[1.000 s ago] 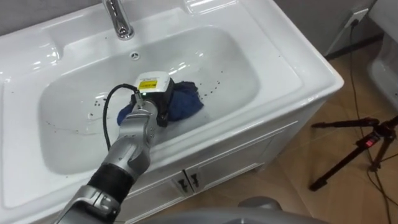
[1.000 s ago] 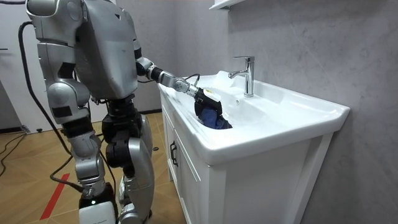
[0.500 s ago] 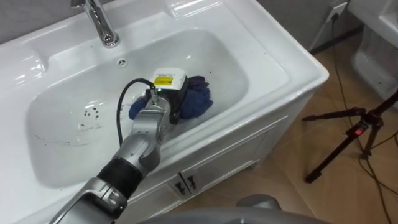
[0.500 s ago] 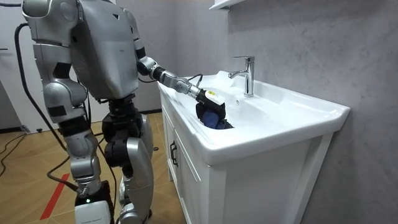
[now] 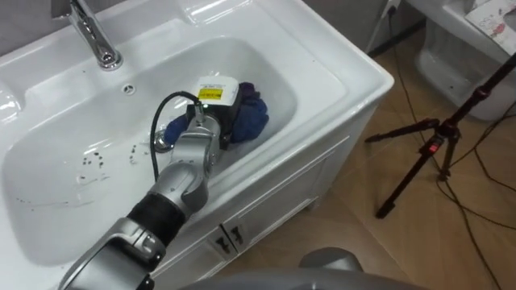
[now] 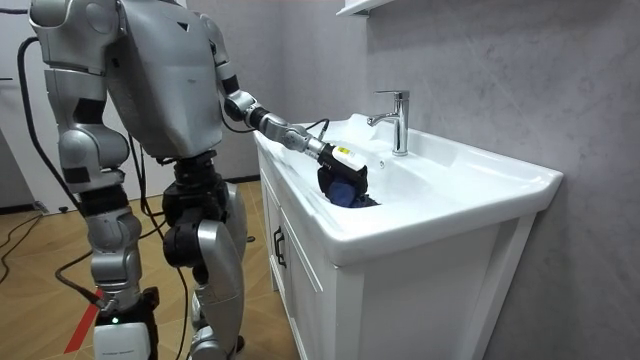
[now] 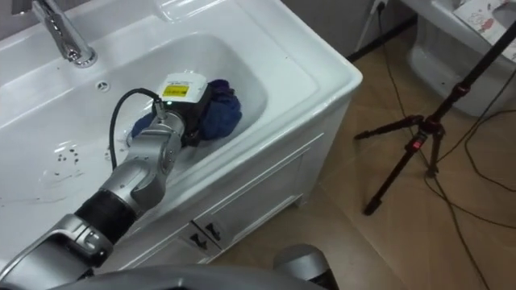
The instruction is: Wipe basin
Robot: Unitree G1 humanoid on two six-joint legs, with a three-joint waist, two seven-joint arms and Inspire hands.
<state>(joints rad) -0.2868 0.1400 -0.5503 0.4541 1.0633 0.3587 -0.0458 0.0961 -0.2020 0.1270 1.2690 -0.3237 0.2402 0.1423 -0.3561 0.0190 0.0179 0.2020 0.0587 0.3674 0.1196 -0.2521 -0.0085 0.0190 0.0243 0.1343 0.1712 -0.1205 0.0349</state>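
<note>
Left hand (image 5: 211,98) sat pressed on the blue cloth (image 5: 251,117) at the basin's (image 5: 310,76) right end, fingers buried, so their state I couldn't tell. Dark specks (image 5: 93,159) lay well off to its left, so a leftward sweep looked due.

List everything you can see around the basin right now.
basin: one, white, on the cabinet
tap: one, chrome, at the basin's back rim
cloth: one, blue, in the bowl near its front wall
specks: several, dark, on the bowl's floor, left of the cloth
cabinet: one, white, under the basin
tripod: one, black, on the wood floor right of the cabinet
left hand: on the cloth
right hand: hanging at the robot's side
</note>
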